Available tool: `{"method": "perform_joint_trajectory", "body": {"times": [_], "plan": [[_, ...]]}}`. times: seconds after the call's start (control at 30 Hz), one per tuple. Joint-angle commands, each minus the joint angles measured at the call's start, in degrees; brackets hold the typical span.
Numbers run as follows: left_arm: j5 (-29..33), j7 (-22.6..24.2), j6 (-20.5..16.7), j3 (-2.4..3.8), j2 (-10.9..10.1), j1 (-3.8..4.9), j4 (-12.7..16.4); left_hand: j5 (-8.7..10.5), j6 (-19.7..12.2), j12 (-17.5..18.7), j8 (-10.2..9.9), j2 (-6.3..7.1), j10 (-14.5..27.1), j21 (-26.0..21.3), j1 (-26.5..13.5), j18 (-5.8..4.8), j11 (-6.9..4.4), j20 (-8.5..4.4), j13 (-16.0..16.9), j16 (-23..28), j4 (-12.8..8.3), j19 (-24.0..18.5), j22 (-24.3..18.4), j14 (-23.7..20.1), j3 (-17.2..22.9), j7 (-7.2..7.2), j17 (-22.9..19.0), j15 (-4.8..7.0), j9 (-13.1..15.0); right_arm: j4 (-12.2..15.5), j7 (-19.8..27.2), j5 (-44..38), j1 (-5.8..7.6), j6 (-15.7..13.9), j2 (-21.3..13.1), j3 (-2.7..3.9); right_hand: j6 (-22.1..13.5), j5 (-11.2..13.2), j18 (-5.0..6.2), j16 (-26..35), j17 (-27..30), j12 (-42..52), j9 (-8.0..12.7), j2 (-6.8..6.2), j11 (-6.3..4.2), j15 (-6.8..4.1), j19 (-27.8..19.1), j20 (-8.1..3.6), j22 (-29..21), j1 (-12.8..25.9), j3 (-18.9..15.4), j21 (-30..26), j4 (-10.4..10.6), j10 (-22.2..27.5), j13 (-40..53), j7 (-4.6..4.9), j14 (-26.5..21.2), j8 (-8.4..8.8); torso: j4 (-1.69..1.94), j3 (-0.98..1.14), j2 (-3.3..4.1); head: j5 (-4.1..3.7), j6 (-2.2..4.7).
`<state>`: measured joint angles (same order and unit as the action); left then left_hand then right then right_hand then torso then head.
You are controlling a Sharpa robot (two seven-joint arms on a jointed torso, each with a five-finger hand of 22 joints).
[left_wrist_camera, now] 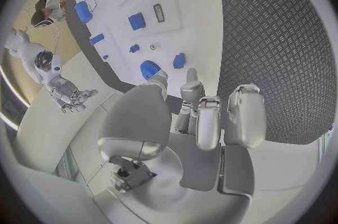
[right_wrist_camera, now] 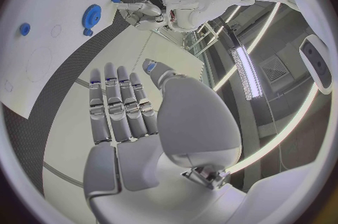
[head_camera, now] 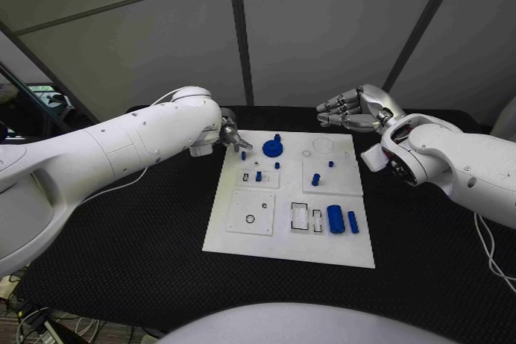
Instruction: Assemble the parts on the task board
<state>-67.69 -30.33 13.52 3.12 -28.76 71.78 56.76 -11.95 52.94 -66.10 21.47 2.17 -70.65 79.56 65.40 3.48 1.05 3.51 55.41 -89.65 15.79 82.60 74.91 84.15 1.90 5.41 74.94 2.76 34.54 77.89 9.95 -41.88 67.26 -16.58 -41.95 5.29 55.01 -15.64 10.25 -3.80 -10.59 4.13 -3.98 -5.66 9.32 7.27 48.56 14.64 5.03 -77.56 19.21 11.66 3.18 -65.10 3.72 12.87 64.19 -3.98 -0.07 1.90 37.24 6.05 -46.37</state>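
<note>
The white task board (head_camera: pixel 242 236) is lying flat in the middle of the black counter (head_camera: pixel 118 239), within reach of both arms. Its blue parts are spread on and off the raised square panels. A blue gear (head_camera: pixel 272 145) is seated toward twelve o'clock on the board, apparently on its post. Small blue pegs (head_camera: pixel 277 166) are standing just below it, another short peg (head_camera: pixel 316 180) is standing on the panel toward two o'clock, and a large blue cylinder (head_camera: pixel 335 219) with a slimmer blue bar (head_camera: pixel 353 222) beside it is lying toward four o'clock, next to empty rectangular slots. An open round recess (head_camera: pixel 323 144) is left unfilled near one o'clock, so the assembly is judged to be only partly done.

The left hand (head_camera: pixel 230 137) is being held at the board's eleven-o'clock corner, just beside the gear. In the left wrist view its fingers (left_wrist_camera: pixel 243 114) are curled loosely with nothing seen between them, and the fingertips are pointed at the gear (left_wrist_camera: pixel 150 69), probably so that the gear or a neighbouring peg can be worked. Whether a small part is being pinched cannot be told.

The right hand (head_camera: pixel 350 109) is being held off the board's one-o'clock corner, above the counter's far edge. Its fingers (right_wrist_camera: pixel 116 103) are stretched out flat and empty, so it is released, seemingly parked clear of the left hand's work.
</note>
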Motion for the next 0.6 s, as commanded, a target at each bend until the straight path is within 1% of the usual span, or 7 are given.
{"method": "perform_joint_trajectory", "body": {"times": [0.03, 0.27, 0.6], "plan": [[-0.2, 0.3, 2.3, 0.01, 0.2, 0.07, 0.0, -0.18, 0.5, 0.1, -0.1, -0.24, 0.3, 0.1, 0.3, -0.11, 0.05, 0.21, 0.0, -0.4, 0.0, 0.1, 0.3, 5.9, -0.4, -0.1, 15.1, -0.31, -0.1, 0.0, 0.4, -0.1, 0.09, 0.4, 0.0, 0.03, 0.0, -0.4, 0.31, 0.0, 0.0, 0.1, -0.1, -0.18, -0.04, -0.07, 0.5, 0.05, -0.1, 0.6, -0.4, -0.3, 0.1, 0.4, 0.0, 0.11, -0.3, 0.02, 0.0, 0.01, -0.01, 0.02, -0.05], [-0.2, 0.3, 3.2, -0.01, 0.3, 0.02, -0.2, -0.19, 0.9, 0.0, 0.0, -0.5, 0.3, 0.1, 0.6, -0.11, -0.03, 0.19, 0.0, -0.4, 0.0, 0.1, 0.3, 5.9, -0.6, -0.2, 15.1, -0.26, -0.2, 0.1, 0.3, -0.1, 0.09, 0.4, 0.0, 0.03, 0.0, -0.4, 0.31, -0.1, 0.1, 0.1, -0.1, -0.16, -0.04, -0.08, 0.5, 0.06, -0.1, 0.6, -0.4, -0.3, 0.1, 0.4, 0.0, 0.1, -0.3, 0.01, -0.02, -0.01, 0.03, -0.02, -0.1], [0.0, 0.3, 3.9, -0.05, 0.6, -0.15, -0.2, -0.25, 1.6, -0.1, 0.4, -1.33, 0.2, 0.1, 1.8, -0.12, -0.23, 0.07, 0.1, -0.4, -0.3, 0.1, 0.4, 5.9, -0.7, -0.44, 15.1, -0.1, -0.3, 0.1, 0.3, -0.1, 0.09, 0.4, 0.1, 0.04, 0.0, -0.4, 0.31, -0.1, 0.1, 0.1, -0.1, -0.16, -0.04, -0.08, 0.5, 0.06, -0.1, 0.6, -0.4, -0.3, 0.1, 0.4, 0.0, 0.1, -0.3, 0.01, 0.02, -0.01, -0.01, -0.08, -0.22]]}}
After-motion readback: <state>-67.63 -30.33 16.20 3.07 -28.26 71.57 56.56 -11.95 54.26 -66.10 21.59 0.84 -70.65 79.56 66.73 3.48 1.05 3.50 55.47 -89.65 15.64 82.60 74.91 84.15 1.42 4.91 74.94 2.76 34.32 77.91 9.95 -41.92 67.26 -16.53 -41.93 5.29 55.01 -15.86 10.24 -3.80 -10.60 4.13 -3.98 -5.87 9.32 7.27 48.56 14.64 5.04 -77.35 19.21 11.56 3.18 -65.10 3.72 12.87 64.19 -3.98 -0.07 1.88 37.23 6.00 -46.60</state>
